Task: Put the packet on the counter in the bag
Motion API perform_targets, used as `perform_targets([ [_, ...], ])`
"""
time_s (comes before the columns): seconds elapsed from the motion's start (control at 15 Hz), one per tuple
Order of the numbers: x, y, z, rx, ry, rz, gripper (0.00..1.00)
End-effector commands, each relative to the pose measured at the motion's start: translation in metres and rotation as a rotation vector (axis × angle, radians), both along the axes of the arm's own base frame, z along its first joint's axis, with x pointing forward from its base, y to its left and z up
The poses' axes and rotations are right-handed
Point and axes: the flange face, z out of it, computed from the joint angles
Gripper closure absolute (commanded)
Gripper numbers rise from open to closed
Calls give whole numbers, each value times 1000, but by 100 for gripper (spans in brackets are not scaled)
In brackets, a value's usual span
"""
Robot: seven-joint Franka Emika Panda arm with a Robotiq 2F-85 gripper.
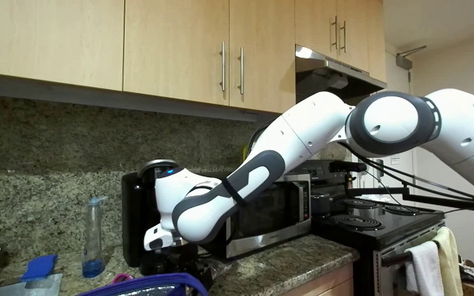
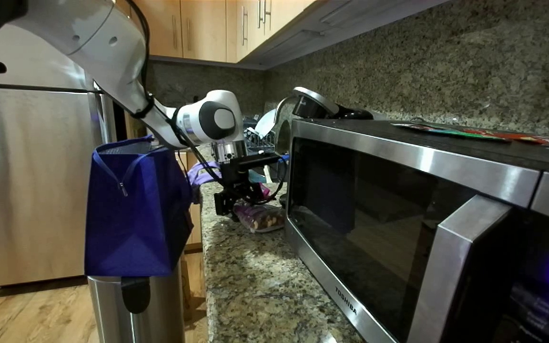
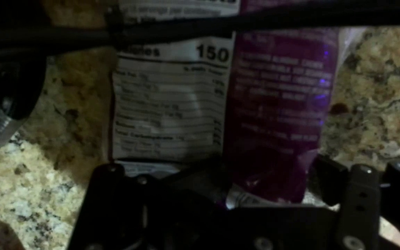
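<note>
The packet (image 3: 276,104), purple with a white nutrition label, lies on the speckled granite counter (image 2: 255,281). In an exterior view the packet (image 2: 264,220) shows a clear part with nuts inside, beside the microwave's front. My gripper (image 3: 273,170) is low over the packet's near end with its fingers apart. The left finger lies over the packet and the right finger is at its right edge; I cannot tell if they touch it. The blue bag (image 2: 131,214) stands open on a steel bin beside the counter. Its purple-blue rim (image 1: 154,280) shows at the bottom in an exterior view.
A steel microwave (image 2: 379,200) stands close to the packet. A black coffee maker (image 1: 132,218) is behind the gripper. A clear bottle (image 1: 93,242) with blue liquid stands near the sink. A stove (image 1: 356,222) is at the far end. A dark cable (image 3: 186,29) crosses the wrist view.
</note>
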Motion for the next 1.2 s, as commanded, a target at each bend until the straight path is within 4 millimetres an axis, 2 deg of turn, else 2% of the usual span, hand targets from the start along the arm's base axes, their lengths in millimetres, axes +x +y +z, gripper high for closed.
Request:
perform_targets([
  [0.0,4,-1,-21,112,43,-100,77],
  [0.13,5,-5,-12,125,18,-105,88],
  [0.4,1,0,25,145,-64,-74,94],
  [0.8,-12,36,73,205,-326,-42,91],
  [1.0,-23,46,96,231,-461,-79,91],
  [1.13,-28,48,105,240,-522,-117,91],
])
